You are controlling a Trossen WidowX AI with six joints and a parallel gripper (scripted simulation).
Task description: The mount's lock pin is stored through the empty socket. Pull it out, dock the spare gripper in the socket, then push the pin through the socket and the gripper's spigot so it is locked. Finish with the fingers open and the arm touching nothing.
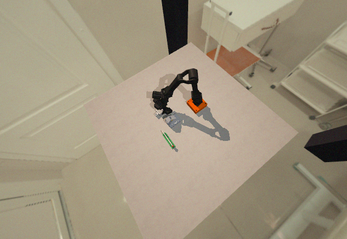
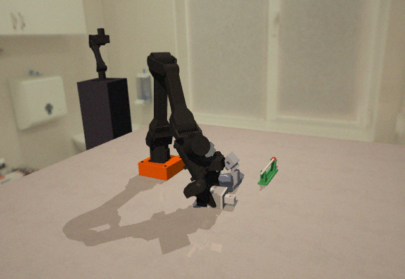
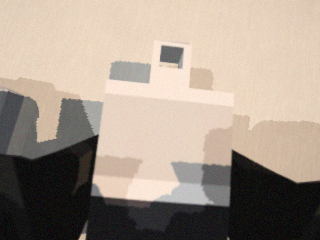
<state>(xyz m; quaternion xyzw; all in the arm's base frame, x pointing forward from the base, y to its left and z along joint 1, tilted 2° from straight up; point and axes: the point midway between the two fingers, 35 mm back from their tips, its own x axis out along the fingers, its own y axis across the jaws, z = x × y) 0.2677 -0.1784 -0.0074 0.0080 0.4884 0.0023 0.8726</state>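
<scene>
The spare gripper [image 1: 156, 114] [image 2: 218, 197] [image 3: 165, 117], a pale block with a black rear part, lies on the table. Its spigot [image 2: 230, 198] [image 3: 156, 72] has a square hole. My gripper [image 2: 209, 200] [image 3: 161, 141] is shut on the spare gripper, with one finger against each side. The mount [image 1: 174, 121] [image 2: 233, 181], grey-blue with a tilted socket, stands beside it, partly hidden by the arm. The lock pin [image 1: 168, 139] [image 2: 267, 166], pale with a red head, rests on a green holder [image 2: 264, 181], away from the socket.
The arm's orange base [image 1: 193, 107] [image 2: 153, 170] stands behind the mount. The green holder is beyond the mount from the base. The mount is close beside my fingers. Dark pillars [image 1: 176, 15] [image 2: 94, 112] stand beyond the table.
</scene>
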